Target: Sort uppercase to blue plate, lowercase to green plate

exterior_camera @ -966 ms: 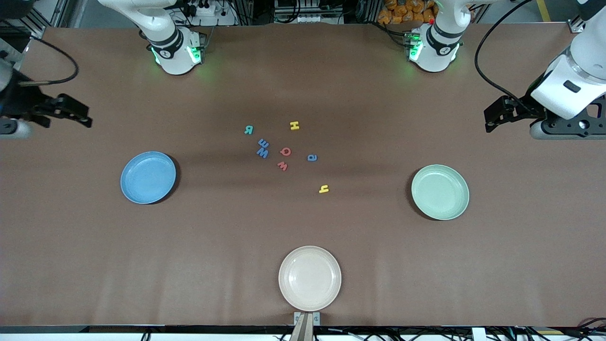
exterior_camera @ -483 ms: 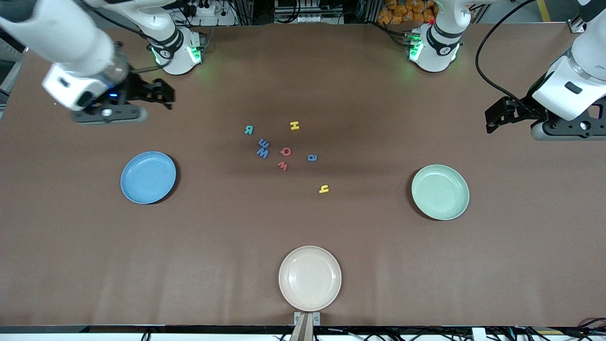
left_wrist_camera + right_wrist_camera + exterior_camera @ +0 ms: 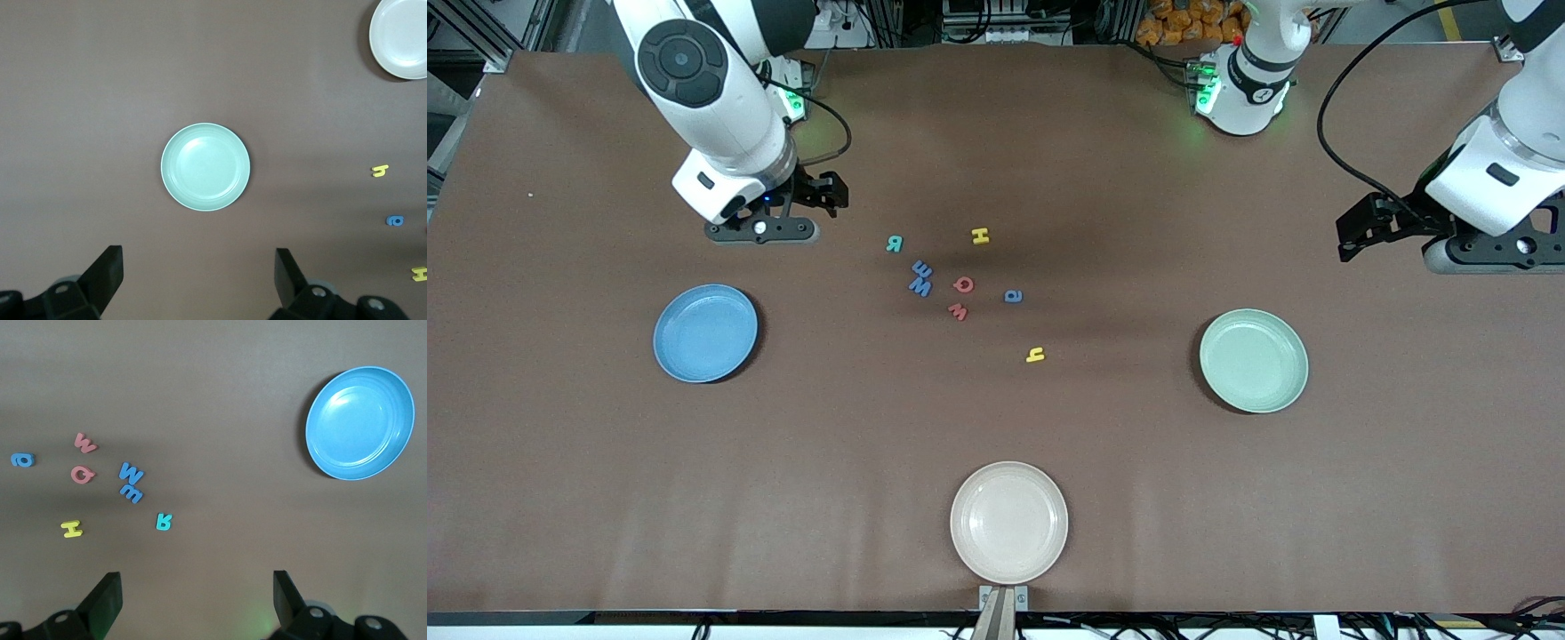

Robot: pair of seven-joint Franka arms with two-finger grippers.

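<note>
— Where are the letters?
— All eight lie loose mid-table, teal R (image 3: 894, 243) to yellow h (image 3: 1035, 355), between blue plate (image 3: 704, 333) and green plate (image 3: 1254, 360).
— Grippers?
— Right gripper (image 3: 824, 191) and left gripper (image 3: 1356, 233) both gape wide, empty; fingertips are visible in the wrist views.

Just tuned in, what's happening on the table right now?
Sorting has not started. All eight letters, among them the teal R and yellow H, lie loose mid-table; the blue plate and green plate hold nothing. The right hand, open, hangs over the table near the R. The left hand, open, waits over its own end.
</note>
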